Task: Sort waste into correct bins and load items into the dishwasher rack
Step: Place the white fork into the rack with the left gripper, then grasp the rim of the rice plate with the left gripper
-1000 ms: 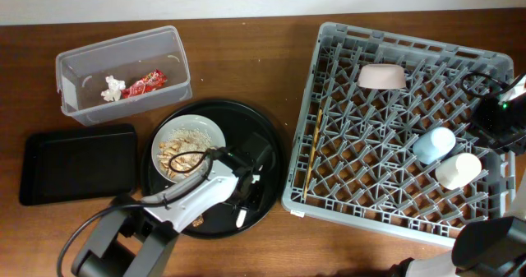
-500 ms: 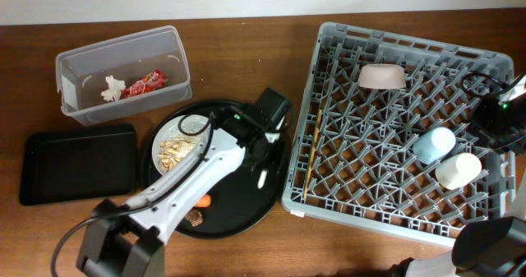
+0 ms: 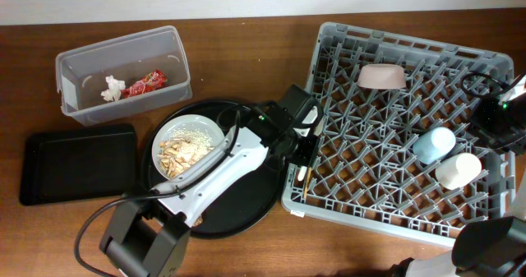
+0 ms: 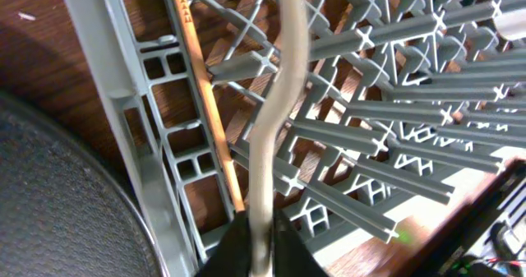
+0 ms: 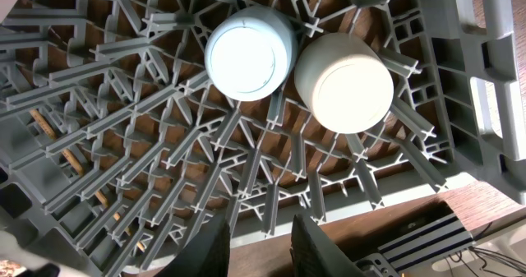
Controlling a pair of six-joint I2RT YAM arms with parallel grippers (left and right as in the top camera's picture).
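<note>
White plastic fork (image 4: 275, 104) is pinched between the fingers of the left gripper (image 4: 256, 246), over the left edge of the grey dishwasher rack (image 4: 107, 80), beside a thin wooden stick (image 4: 201, 104); the right gripper (image 5: 261, 246), fingers spread and empty, hovers over the rack near the light blue cup (image 5: 251, 53) and white cup (image 5: 343, 82).

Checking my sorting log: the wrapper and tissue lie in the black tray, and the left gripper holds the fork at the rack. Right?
No: the overhead view shows the wrapper and tissue in the clear tub, not the black tray. The left gripper does hold the fork at the rack.
</note>
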